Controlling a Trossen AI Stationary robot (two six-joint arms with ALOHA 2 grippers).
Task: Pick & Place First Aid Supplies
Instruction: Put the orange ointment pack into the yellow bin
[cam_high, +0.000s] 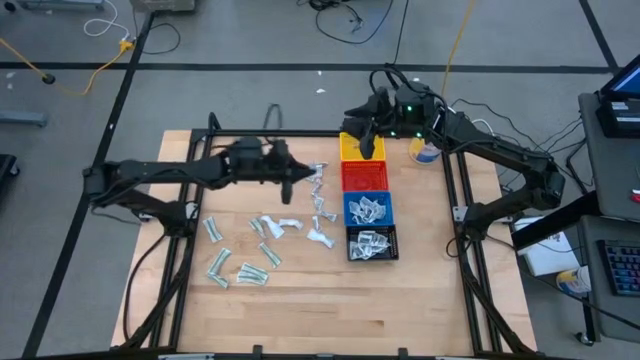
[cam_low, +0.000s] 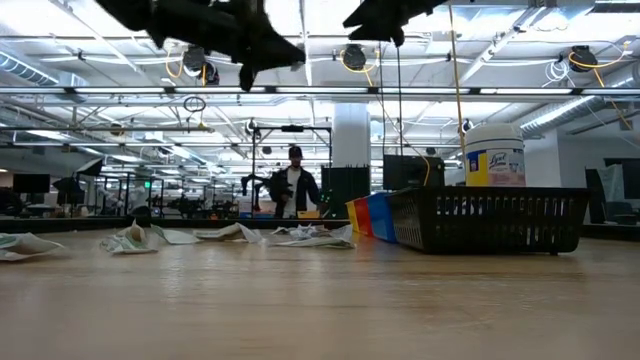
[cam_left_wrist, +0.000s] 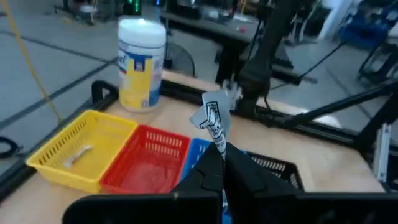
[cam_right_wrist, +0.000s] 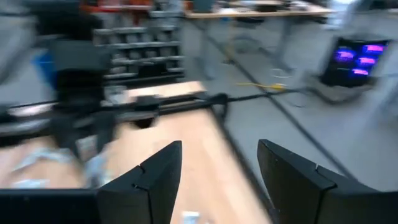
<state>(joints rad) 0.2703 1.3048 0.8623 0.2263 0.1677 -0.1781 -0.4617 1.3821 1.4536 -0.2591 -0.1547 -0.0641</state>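
I see four bins (cam_high: 368, 195) in a row at my bench's (cam_high: 300, 300) right, jar (cam_high: 425, 152) beside the far bin, loose packets (cam_high: 262, 240) spread left of them, left tool (cam_high: 300, 172) above the packets' far edge, right tool (cam_high: 365, 135) over the far bin

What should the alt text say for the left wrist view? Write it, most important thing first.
The left gripper is shut on a white packet with dark print, held above the table. Beyond it sits a row of bins: a yellow bin holding one small packet, a red bin, then blue and black ones, with a big white jar behind.
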